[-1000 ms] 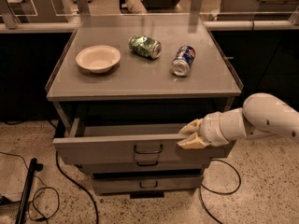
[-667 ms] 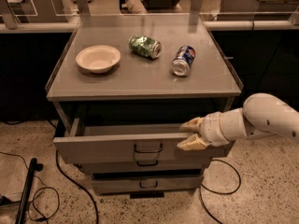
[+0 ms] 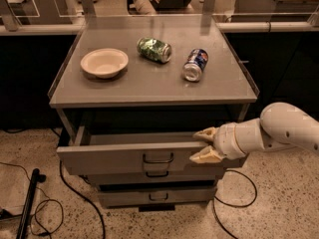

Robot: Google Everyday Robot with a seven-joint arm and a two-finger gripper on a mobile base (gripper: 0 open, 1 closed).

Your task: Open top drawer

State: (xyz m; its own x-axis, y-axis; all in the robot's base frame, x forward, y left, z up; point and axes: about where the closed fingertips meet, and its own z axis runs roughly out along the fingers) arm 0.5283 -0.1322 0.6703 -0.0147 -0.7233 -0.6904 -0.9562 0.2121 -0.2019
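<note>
At the top drawer (image 3: pixel 114 158) rim, gripper (image 3: pixel 203 145) fingers (image 3: pixel 205 132) spread.

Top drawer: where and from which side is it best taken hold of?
Probably the dark loop handle at the centre of the top drawer's front, approached from the front with fingers above and below its horizontal bar; a central pull should run straight. The gripper instead sits at the front's right end, fingers open across its top edge.
</note>
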